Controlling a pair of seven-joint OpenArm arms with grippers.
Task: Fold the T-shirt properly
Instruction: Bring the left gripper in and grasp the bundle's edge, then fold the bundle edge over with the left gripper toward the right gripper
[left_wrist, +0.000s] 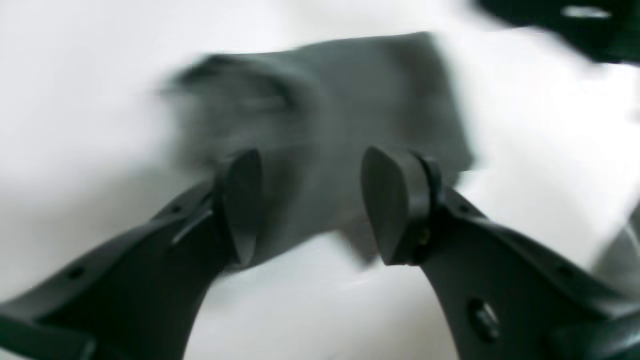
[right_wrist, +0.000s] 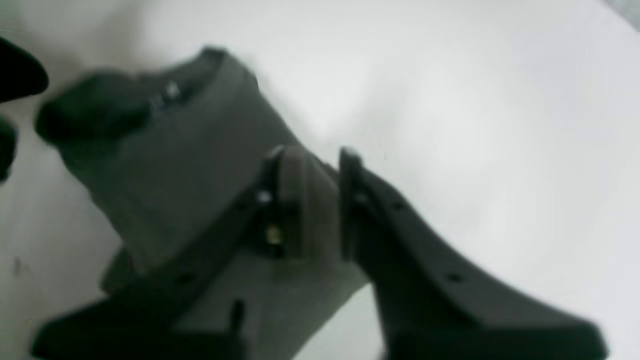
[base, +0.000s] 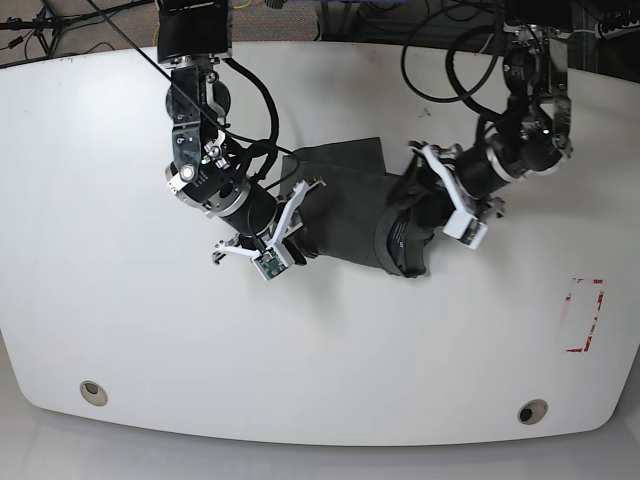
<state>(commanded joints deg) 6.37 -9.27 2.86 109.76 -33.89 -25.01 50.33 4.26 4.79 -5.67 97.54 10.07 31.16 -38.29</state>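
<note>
**A:** Where did the dark charcoal-grey T-shirt of soft thin fabric (base: 350, 205) lie?

**B:** It lay in a folded, bunched bundle near the middle of the white oval table (base: 120, 330), a little toward the far side, between the two arms.

**A:** And the left gripper (left_wrist: 310, 200)?

**B:** In the base view it was at the right end of the bundle. Its own wrist view showed its jaws standing well apart with nothing between the pads; the blurred grey cloth (left_wrist: 325, 120) lay on the table beyond and below them. I could not tell whether they touched it.

**A:** The right gripper (right_wrist: 320, 200)?

**B:** It was at the left end of the bundle in the base view (base: 285, 225). In its wrist view the jaws were apart by a narrow gap. The shirt (right_wrist: 180, 165) lay behind the left-hand jaw and under it, reaching toward the gap, but the blur kept me from telling whether any cloth was pinched there.

**A:** Anything else on the table?

**B:** A red outlined rectangle (base: 585, 315) marked near the right edge, well apart from the shirt.
</note>
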